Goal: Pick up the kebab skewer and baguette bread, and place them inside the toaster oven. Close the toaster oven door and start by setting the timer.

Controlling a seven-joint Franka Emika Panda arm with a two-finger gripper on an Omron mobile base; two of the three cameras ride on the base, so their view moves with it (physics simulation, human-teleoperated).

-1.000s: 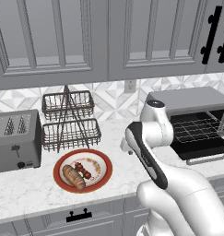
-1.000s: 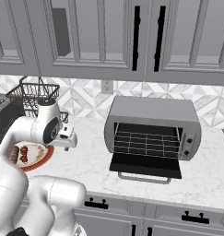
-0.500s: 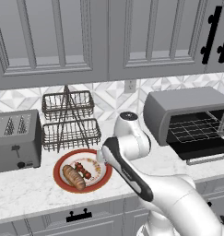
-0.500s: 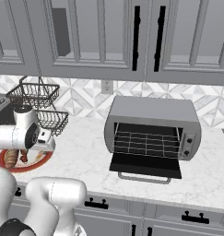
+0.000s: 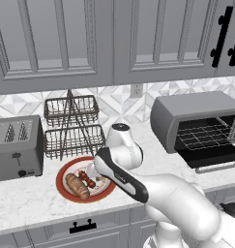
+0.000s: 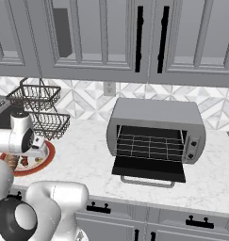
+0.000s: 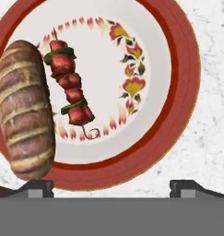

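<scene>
- Gripper (image 7: 111, 186): jaws spread wide, nothing held, poised above the plate (image 7: 178, 110).
- Kebab skewer (image 7: 69, 92): on the plate, beside the baguette bread (image 7: 25, 110) at 9 o'clock; judged light, thin, rigid; best pinched across the meat chunks.
- Wire basket rack (image 5: 70, 128) at 12 o'clock; toaster oven (image 6: 156, 136) open, well apart.

Grey panelled wall cabinets (image 5: 114, 38) with black bar handles (image 6: 139, 37) hang above a white marbled counter (image 6: 83, 150). Between the cabinets and the counter runs a backsplash (image 6: 87, 101) of pale diamond-patterned tile, with a wall outlet (image 5: 136, 90) set into it. Below the counter's front edge are grey drawer fronts (image 6: 172, 226) with small black pulls (image 5: 84, 225).
</scene>
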